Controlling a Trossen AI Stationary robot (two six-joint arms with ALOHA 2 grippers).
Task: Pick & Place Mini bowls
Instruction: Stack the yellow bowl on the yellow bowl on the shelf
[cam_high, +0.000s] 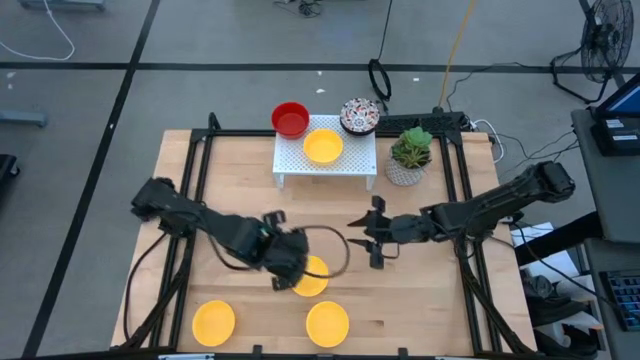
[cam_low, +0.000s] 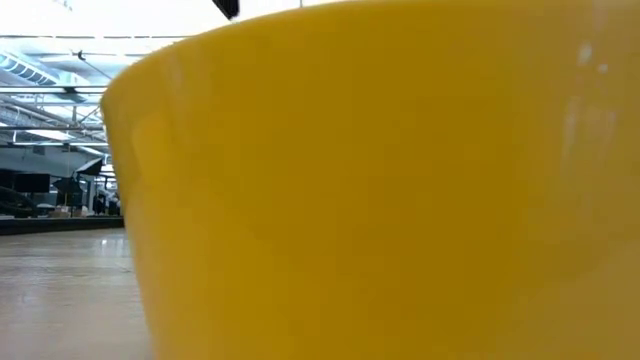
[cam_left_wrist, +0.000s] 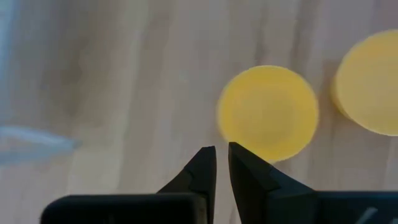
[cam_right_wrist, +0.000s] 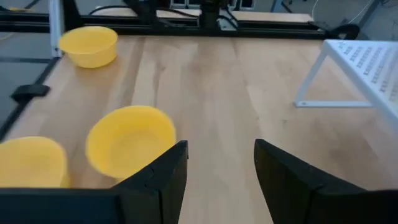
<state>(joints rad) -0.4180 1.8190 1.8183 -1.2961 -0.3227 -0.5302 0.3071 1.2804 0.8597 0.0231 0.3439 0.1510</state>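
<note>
Three yellow mini bowls stand on the table's near part: one (cam_high: 312, 277) in the middle, one (cam_high: 213, 322) near-left, one (cam_high: 327, 323) at the near edge, which fills the low view (cam_low: 380, 190). A fourth yellow bowl (cam_high: 322, 146) sits on the white rack (cam_high: 290, 160). On the rack's back corners stand a red bowl (cam_high: 290, 119) and a floral bowl (cam_high: 359, 115). My left gripper (cam_high: 285, 265) (cam_left_wrist: 222, 162) hovers shut above the middle bowl (cam_left_wrist: 267, 112), by its rim. My right gripper (cam_high: 375, 240) (cam_right_wrist: 221, 165) is open over bare wood, right of that bowl (cam_right_wrist: 130, 146).
A potted green plant (cam_high: 410, 155) stands right of the rack. Black frame rails (cam_high: 200, 160) run along the table's left, right and far sides. Bare wood (cam_high: 420, 300) lies near-right.
</note>
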